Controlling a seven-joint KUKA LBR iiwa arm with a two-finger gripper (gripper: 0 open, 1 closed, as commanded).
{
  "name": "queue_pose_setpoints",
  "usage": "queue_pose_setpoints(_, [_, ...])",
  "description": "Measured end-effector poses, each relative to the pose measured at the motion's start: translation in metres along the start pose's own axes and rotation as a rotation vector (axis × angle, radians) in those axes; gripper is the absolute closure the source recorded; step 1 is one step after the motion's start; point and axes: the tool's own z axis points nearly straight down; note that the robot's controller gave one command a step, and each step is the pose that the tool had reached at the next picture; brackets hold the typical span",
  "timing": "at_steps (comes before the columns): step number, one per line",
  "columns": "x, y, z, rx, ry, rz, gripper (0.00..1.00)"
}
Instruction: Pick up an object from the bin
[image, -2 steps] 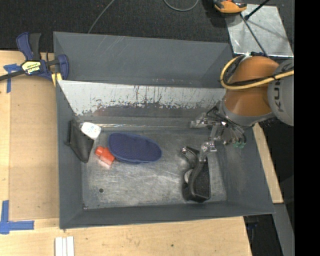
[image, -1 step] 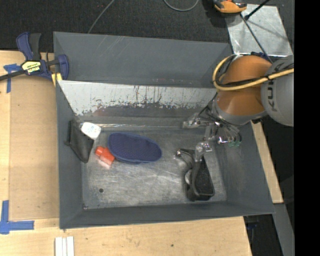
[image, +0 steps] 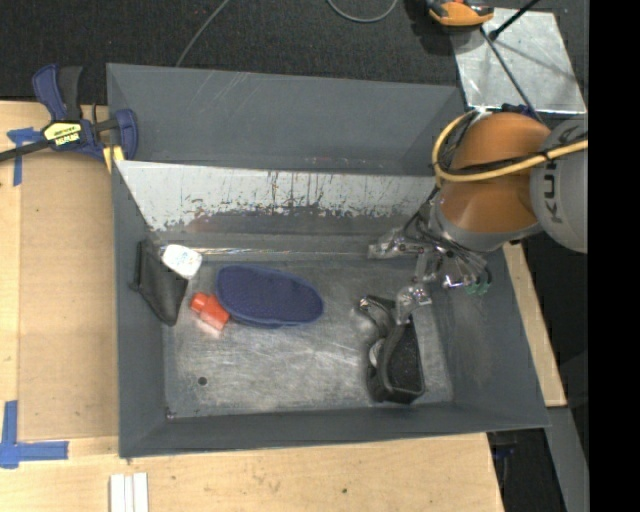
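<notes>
Where the floor of the bin is meeting its near wall on the right, a black oblong thing is lying lengthwise, its long side running from near to far. Just beyond its far end the gripper is hanging low over the floor, and I cannot tell whether it is open or closed, or whether it is touching the black thing; nothing is showing in its grasp. Well to the left, at about the same depth, a small orange piece is lying on the floor, just beside the left end of a flat blue oval that is stretching toward the middle of the bin. Left of the orange piece, a black wedge is leaning against the left wall, and a small white thing is sitting at its far right corner, touching it or nearly so. Farther back on the right, the arm's orange cover is reaching in over the rim above the gripper, with a yellow cable looping around it.
</notes>
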Motion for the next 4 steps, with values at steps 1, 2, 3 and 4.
queue_pose_setpoints(1, [0.003,0.076,-0.021,-0.004,0.021,0.336,0.0])
queue_pose_setpoints(2, [-0.036,0.129,0.039,-0.004,0.02,0.058,0.0])
queue_pose_setpoints(3, [-0.045,0.166,0.037,-0.006,0.018,-0.02,0.0])
queue_pose_setpoints(4, [-0.046,0.164,0.035,-0.005,0.015,-0.018,1.0])
